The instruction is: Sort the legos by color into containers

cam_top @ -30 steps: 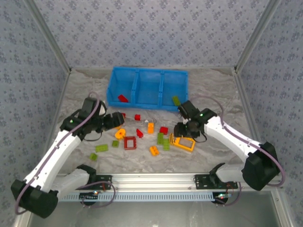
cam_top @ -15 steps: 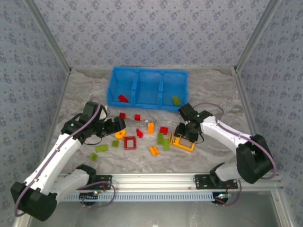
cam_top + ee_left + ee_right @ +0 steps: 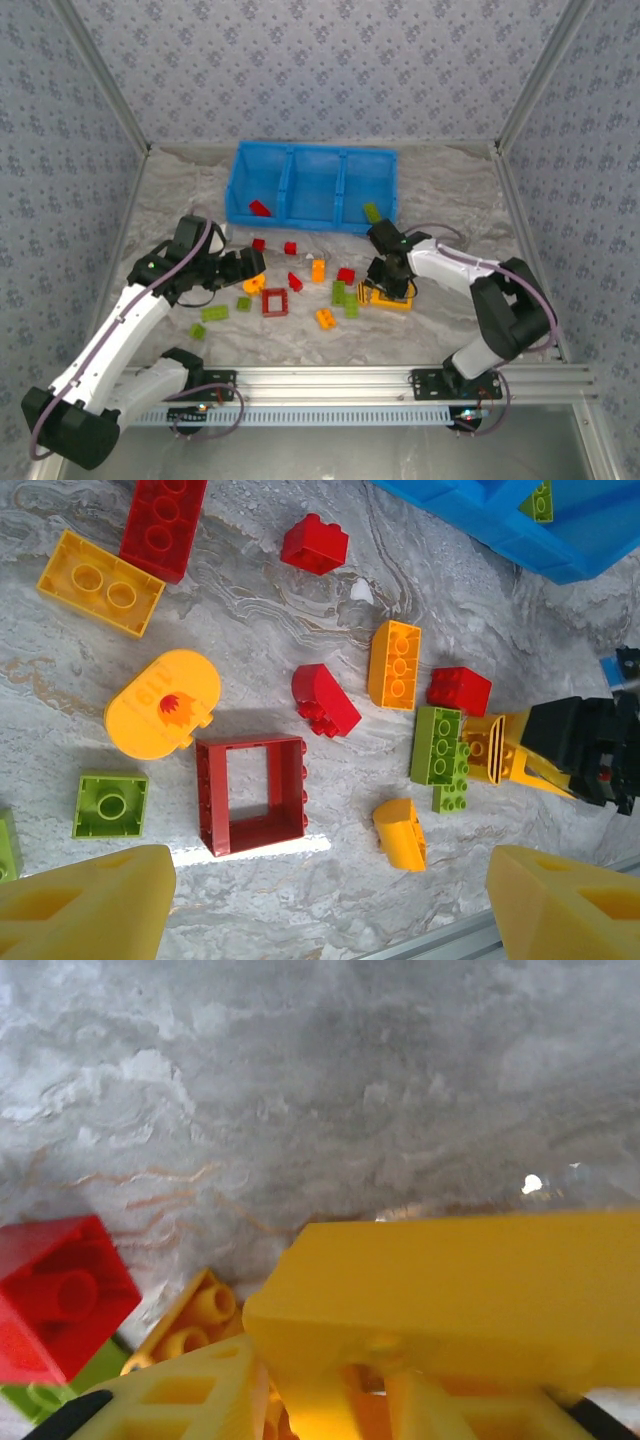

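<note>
Right end effector (image 3: 383, 287) has dropped and pinches the yellow frame (image 3: 396, 301).

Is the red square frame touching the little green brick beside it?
Apart. The left wrist view shows bare table between the red open plastic frame and the small green square plastic brick.

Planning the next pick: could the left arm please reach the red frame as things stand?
Probably yes: the left tool hangs open just short of the red frame, with only bare table between them and nothing resting on the frame.
</note>
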